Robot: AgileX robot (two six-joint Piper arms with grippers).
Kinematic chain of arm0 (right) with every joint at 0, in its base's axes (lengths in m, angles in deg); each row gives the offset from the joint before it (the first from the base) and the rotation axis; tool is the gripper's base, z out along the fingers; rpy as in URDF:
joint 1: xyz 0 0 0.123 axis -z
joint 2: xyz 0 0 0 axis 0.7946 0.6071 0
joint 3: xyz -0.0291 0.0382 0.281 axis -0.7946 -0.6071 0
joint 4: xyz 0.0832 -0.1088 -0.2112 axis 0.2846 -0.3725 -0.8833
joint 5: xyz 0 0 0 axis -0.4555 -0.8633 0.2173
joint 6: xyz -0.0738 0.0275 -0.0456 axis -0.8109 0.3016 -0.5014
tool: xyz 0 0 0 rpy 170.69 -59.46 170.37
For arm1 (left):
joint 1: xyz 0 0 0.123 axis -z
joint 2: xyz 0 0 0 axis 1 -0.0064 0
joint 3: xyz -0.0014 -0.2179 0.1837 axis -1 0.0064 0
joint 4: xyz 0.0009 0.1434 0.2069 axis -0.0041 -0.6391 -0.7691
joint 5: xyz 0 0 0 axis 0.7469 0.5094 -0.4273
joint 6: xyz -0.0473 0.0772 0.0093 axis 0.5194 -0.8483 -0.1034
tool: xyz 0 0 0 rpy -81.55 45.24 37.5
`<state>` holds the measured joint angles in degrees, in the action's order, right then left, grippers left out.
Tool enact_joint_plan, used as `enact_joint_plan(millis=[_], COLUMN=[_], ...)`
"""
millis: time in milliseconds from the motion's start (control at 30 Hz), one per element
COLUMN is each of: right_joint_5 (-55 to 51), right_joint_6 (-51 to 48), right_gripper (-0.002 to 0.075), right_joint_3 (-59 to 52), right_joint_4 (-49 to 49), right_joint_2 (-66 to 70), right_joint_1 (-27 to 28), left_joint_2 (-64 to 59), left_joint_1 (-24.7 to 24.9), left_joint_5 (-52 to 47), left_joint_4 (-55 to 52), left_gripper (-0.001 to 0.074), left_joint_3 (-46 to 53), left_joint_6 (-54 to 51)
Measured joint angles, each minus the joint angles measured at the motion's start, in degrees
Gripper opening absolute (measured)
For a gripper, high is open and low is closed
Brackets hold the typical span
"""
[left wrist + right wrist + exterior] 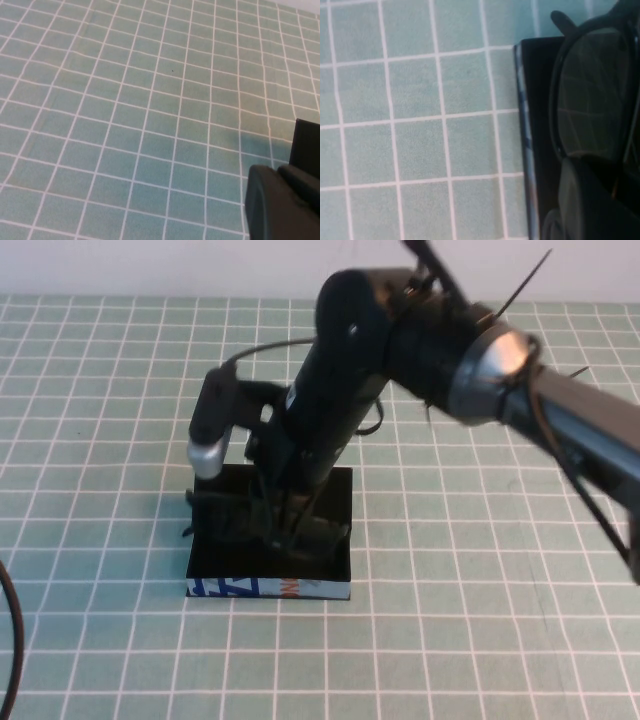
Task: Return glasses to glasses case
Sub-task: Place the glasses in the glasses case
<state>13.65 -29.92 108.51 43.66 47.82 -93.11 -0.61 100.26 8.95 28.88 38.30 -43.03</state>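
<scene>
The right claw (285,525) is above the open glasses case (335,562), which sits on the green checked tabletop (480,620) a little left of centre, its printed blue, white and orange front wall facing the near edge. The glasses (225,512) are in the air above the case. The right claw appears clamped on the frame near its right half, though the arm hides the contact, so I cannot be sure.

The main risk is a bad release. The frame's left end seems to poke just past the case's left wall, so if the claw lets go now that end could catch on the rim and leave the glasses tilted or half out. Lifting away with a finger snagged on a temple could also drag them back out or shift the light case.

The glasses' long axis runs left to right, parallel to the case's long side. In the right wrist view one lens (592,95) lies over the dark interior beside the printed wall.

The left claw (280,200) hovers over bare tabletop, away from the work; its fingers are shut on nothing.
</scene>
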Motion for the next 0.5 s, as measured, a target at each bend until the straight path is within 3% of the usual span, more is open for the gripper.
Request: enact_joint_plan(millis=[500], right_joint_5=[0.1], right_joint_6=[-0.4], right_gripper=[0.0029], right_joint_3=[0.9], right_joint_4=[-4.1], right_joint_2=[5.8], right_joint_1=[-1.1], left_joint_2=[0.0], left_joint_1=[0.2], left_joint_5=[-1.3], left_joint_4=[0.0], left_gripper=[-0.0002], left_joint_3=[0.0], left_joint_6=[0.0])
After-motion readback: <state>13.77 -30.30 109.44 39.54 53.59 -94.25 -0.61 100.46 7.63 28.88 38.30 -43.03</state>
